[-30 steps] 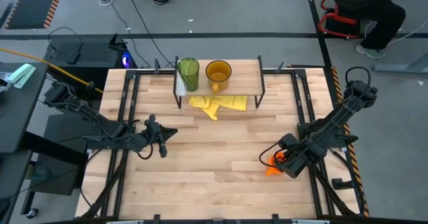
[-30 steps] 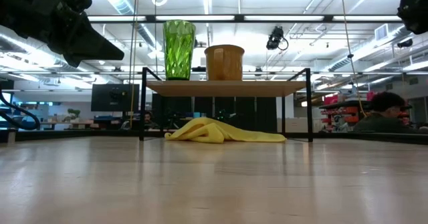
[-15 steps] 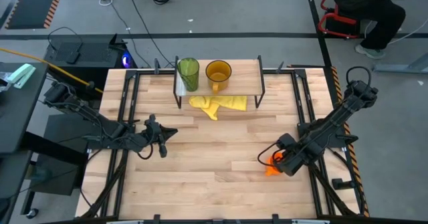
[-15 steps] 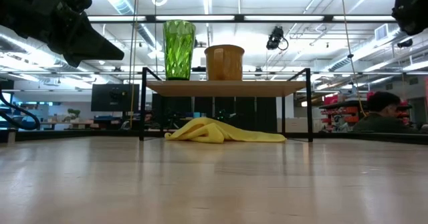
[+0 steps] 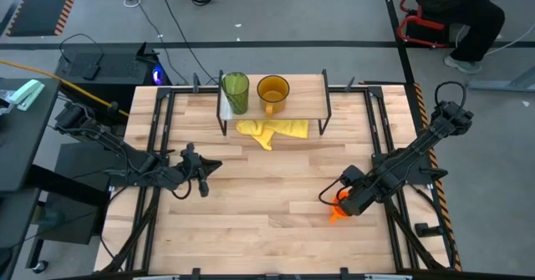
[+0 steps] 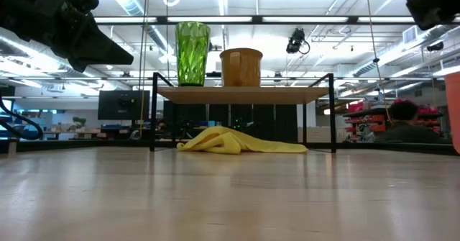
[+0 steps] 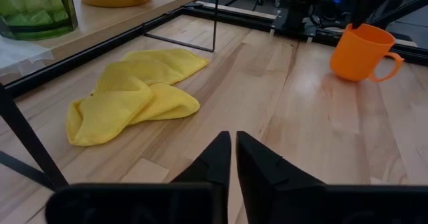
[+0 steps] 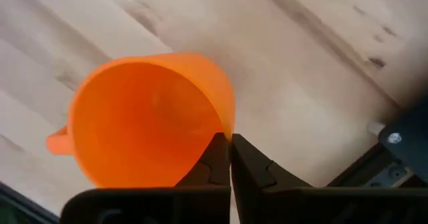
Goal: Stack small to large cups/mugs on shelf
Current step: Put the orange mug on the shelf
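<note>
Two cups on shelf | one orange mug: right jaws clamped on rim | left jaws together

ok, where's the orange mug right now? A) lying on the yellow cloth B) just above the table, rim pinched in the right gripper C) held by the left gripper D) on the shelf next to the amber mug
B. The orange mug hangs just above the table with the right gripper shut on its rim, one finger inside and one outside; the shelf holds only the green tumbler and amber mug.
</note>
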